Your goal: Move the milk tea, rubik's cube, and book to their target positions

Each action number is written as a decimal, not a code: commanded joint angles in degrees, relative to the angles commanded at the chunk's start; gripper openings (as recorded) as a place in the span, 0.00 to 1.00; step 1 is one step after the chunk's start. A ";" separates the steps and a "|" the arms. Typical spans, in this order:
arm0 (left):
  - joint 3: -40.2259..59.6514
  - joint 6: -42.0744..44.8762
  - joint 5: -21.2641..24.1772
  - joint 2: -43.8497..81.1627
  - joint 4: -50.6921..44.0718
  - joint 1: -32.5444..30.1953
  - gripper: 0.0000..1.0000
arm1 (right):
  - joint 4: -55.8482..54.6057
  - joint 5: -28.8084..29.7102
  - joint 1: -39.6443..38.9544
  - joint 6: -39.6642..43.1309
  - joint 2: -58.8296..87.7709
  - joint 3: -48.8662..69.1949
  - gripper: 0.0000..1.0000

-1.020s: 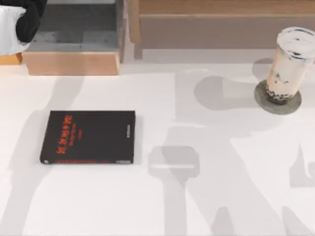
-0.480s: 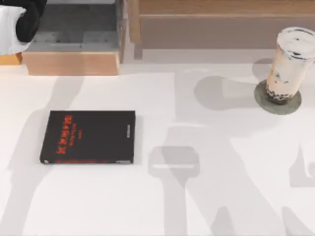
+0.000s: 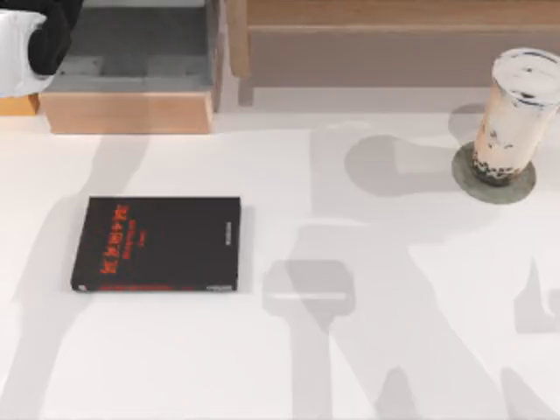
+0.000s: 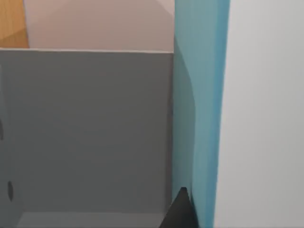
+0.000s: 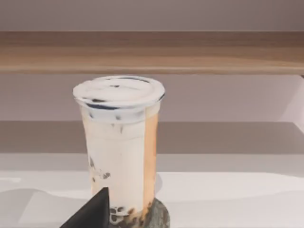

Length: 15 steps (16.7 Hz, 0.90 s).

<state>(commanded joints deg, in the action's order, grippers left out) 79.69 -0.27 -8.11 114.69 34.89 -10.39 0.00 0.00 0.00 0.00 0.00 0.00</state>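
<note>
The milk tea (image 3: 512, 109), a clear cup with a white lid, stands upright on a flat grey disc (image 3: 523, 187) at the back right. In the right wrist view the milk tea (image 5: 121, 147) is straight ahead, and a dark part of my right gripper (image 5: 92, 213) shows low, just short of it. The teal book (image 4: 199, 118) stands on edge against a grey inner wall (image 4: 85, 128), with a dark tip of my left gripper (image 4: 178, 213) right beside it. My left arm (image 3: 35, 44) hangs over the back-left corner. The rubik's cube is out of view.
A black book with red lettering (image 3: 157, 243) lies flat at the left middle. A wood-edged grey compartment (image 3: 131, 61) sits at the back left. A long wooden shelf (image 3: 394, 35) runs along the back. Bare white table (image 3: 367, 350) spreads across the front.
The left arm at the back-left corner has shifted very slightly. The black book and the milk tea have not moved.
</note>
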 joint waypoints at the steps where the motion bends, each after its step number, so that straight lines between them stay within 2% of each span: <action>1: 0.00 0.00 0.00 0.00 0.00 0.00 0.00 | 0.00 0.00 0.00 0.00 0.00 0.00 1.00; 15: -1.36 0.18 -0.26 -2.61 -1.13 -0.15 0.00 | 0.00 0.00 0.00 0.00 0.00 0.00 1.00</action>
<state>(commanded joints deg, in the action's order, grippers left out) 78.33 -0.10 -8.37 112.08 33.76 -10.54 0.00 0.00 0.00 0.00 0.00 0.00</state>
